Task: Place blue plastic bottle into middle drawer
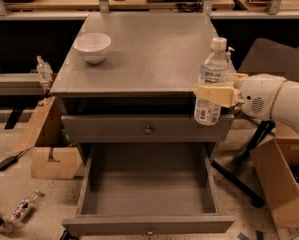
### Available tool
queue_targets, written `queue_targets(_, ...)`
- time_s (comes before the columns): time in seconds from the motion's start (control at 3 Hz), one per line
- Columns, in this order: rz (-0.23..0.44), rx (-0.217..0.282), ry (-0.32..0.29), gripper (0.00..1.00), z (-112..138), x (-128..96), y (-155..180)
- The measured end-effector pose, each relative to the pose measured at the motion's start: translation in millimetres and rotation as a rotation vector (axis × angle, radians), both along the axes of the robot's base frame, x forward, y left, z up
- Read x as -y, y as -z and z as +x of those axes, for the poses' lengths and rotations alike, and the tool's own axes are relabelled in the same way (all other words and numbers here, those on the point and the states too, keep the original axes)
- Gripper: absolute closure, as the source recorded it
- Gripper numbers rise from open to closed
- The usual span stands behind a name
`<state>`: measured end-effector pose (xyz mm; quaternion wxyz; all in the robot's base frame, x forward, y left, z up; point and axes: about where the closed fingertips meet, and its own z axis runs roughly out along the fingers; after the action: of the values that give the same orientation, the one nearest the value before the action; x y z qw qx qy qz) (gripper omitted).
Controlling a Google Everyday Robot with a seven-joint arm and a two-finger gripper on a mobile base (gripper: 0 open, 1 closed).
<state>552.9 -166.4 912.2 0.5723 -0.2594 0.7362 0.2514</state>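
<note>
The blue plastic bottle (211, 82) is a slim clear bottle with a white cap and a pale label. It stands upright in the air at the cabinet's front right corner. My gripper (214, 95) reaches in from the right and is shut on the bottle's middle, its cream fingers (209, 93) wrapped round it. The middle drawer (148, 194) is pulled wide open below, grey and deep, with nothing in it. The bottle hangs above the drawer's right rear corner, level with the upper drawer.
A white bowl (92, 47) sits on the cabinet top (149, 54) at the left. The upper knobbed drawer (148, 129) is slightly open. Cardboard boxes stand at the left (49, 159) and right (284, 184). A red-labelled bottle (21, 210) lies on the floor. A black stand's legs (239, 174) run right of the cabinet.
</note>
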Motion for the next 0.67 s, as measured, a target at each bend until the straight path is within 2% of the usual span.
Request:
queue_targets(0.33,0.002,-0.001,-0.007,1.00,3.1,-3.4,1.2)
queue_targets(0.67,0.025,-0.025,-0.049,1.00,3.8,-17.6,46.2)
